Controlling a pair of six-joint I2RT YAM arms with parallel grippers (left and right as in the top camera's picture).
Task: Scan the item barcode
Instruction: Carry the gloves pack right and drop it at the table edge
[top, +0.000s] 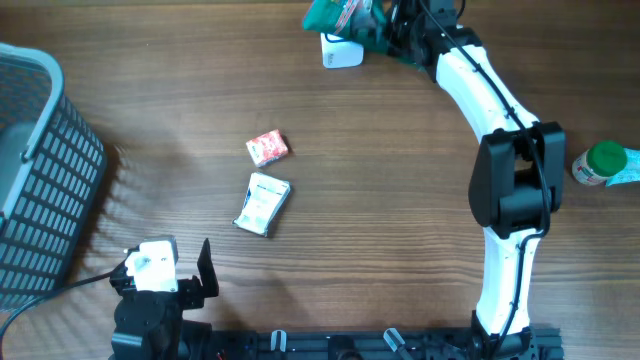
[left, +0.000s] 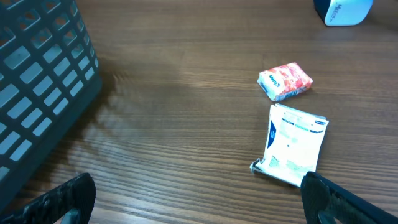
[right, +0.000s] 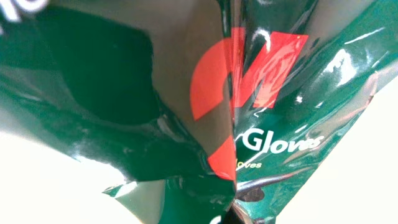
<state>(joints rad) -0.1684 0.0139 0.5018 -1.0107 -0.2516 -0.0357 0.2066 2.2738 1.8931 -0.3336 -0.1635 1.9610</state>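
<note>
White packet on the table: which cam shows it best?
Left wrist: the white packet lies large, print visible, near the red packet. Overhead shows it small, no legible detail. Right wrist shows none of it, only the green glove pack filling the frame.

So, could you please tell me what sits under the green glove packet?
A white device pokes out beneath the green glove packet; the rest of it is covered.

A mock shop checkout on a wooden table; plastic basket, white scanner, small packets lying about.
</note>
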